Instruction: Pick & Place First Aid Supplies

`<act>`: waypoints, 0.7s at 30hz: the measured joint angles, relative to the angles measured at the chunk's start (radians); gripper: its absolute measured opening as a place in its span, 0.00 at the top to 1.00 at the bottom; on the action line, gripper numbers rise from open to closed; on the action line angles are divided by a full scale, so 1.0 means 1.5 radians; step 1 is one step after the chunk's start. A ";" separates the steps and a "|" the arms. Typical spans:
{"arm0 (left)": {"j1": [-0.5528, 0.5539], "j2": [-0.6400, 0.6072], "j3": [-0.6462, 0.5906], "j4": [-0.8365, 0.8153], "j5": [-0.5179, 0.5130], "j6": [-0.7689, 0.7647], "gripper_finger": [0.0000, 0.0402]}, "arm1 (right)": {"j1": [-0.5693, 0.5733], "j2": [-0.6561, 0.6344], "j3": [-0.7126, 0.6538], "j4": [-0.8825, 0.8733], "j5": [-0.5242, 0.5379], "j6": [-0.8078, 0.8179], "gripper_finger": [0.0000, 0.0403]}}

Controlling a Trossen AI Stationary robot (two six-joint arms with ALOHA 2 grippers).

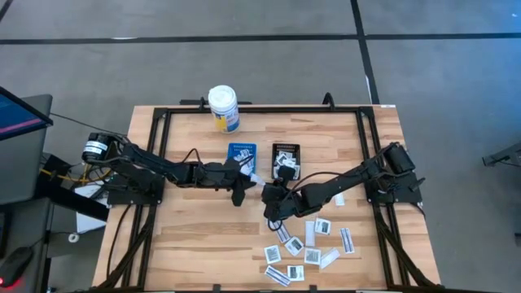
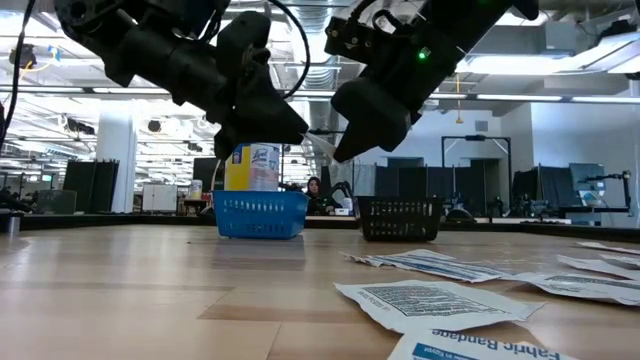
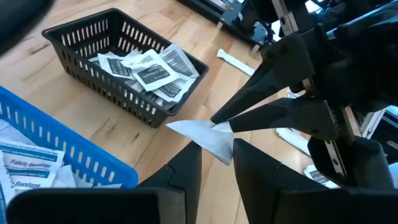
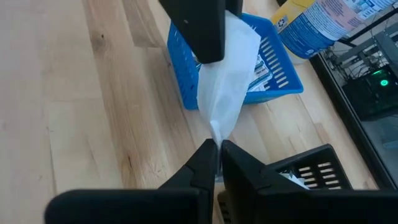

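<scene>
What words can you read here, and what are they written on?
"Fabric Bandage": packet lying nearest the low camera.
"Fabric" and "Bandage": packets inside the blue tray.
Bottle label: too blurred to read.
Grey print on packets in the black tray: too small to read.
</scene>
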 joint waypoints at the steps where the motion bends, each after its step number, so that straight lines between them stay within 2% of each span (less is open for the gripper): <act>1: 0.000 0.000 0.000 -0.001 0.000 0.000 0.77 | 0.000 0.000 0.000 0.000 0.000 0.000 0.95; 7: 0.002 0.000 0.000 0.000 0.000 0.006 0.81 | 0.000 0.000 0.000 0.002 0.000 0.000 0.93; 14: 0.004 0.000 0.000 -0.001 0.002 0.041 0.97 | 0.001 0.000 0.000 0.002 0.000 0.000 0.87; 18: 0.004 0.000 0.000 -0.009 0.014 0.065 0.98 | 0.003 0.000 0.000 0.002 -0.002 0.000 0.84; 21: 0.004 0.000 0.000 -0.031 0.017 0.142 0.99 | 0.012 0.000 0.000 0.002 -0.002 0.000 0.82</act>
